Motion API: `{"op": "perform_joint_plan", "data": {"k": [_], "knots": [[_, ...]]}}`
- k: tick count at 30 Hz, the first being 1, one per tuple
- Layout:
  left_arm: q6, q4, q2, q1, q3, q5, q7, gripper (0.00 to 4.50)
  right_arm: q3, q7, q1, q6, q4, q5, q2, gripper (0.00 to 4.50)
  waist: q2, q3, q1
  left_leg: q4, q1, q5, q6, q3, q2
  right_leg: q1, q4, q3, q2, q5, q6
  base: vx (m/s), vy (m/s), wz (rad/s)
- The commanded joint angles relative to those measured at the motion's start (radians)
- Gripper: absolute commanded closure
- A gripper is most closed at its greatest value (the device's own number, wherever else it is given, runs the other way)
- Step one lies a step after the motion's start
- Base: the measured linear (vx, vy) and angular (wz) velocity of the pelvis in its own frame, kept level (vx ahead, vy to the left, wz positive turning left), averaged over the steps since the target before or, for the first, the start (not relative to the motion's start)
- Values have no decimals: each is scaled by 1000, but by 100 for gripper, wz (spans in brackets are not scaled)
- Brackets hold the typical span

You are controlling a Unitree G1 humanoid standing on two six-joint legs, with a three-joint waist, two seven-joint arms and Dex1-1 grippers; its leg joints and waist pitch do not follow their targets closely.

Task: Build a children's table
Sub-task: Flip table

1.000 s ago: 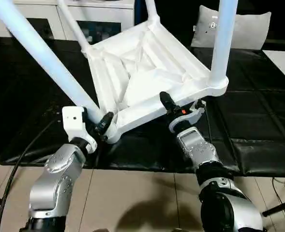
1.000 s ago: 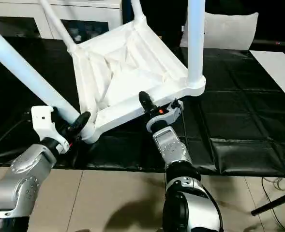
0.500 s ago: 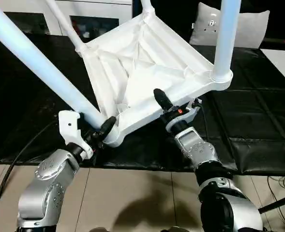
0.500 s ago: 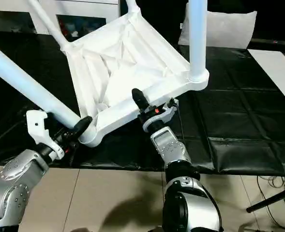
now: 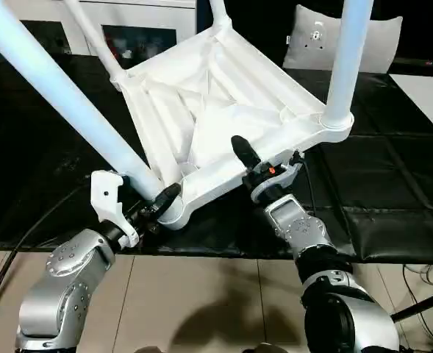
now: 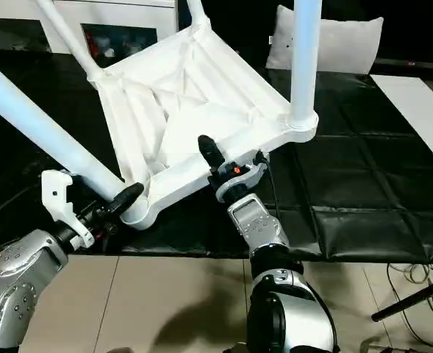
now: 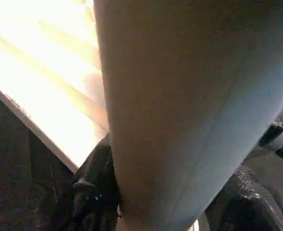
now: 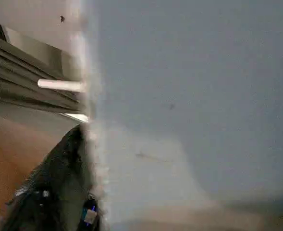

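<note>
Nearest the camera, over the pale floor: two silver forearms reach forward to the near edge of the upturned children's table (image 5: 223, 110).
Left gripper (image 5: 159, 202): at the near left corner socket, its black fingers closed around the base of the near left leg (image 5: 62, 95), where the tube enters the socket; the left wrist view shows that leg close up between dark fingers.
Right gripper (image 5: 254, 163): at the middle of the near rim, one black finger (image 5: 243, 151) lying over the ribbed underside, the jaws astride the rim; whether they press on it or stand loose around it I cannot tell.
Children's table: upside down and tilted, ribbed underside facing up, near rim raised above the black mat (image 5: 392, 184), all four legs in their corner sockets.
Near right leg (image 5: 345, 59): upright in its rounded socket.
Far legs: two thinner-looking tubes rising from the far corners.
Beyond, on the mat: a grey cushion (image 5: 348, 40).
Farthest back: a white cabinet (image 5: 139, 26) with glass doors.
</note>
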Motion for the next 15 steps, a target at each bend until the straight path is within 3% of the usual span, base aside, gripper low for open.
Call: {"op": "perform_joint_plan", "data": {"k": [1, 15], "knots": [[72, 100, -5, 45, -125, 30, -36, 252, 33, 83, -134, 6, -92, 33, 63, 93, 5, -70, 2, -59, 0, 161, 163, 20, 11, 72, -46, 28, -29, 138, -319, 0, 0, 0], [3, 153, 0, 21, -130, 91, -12, 252, 32, 56, -141, -31, -75, 5, 61, 195, 8, -73, 11, -59, 1, 161, 135, 21, 12, 74, -43, 27, -25, 172, -316, 0, 0, 0]]}}
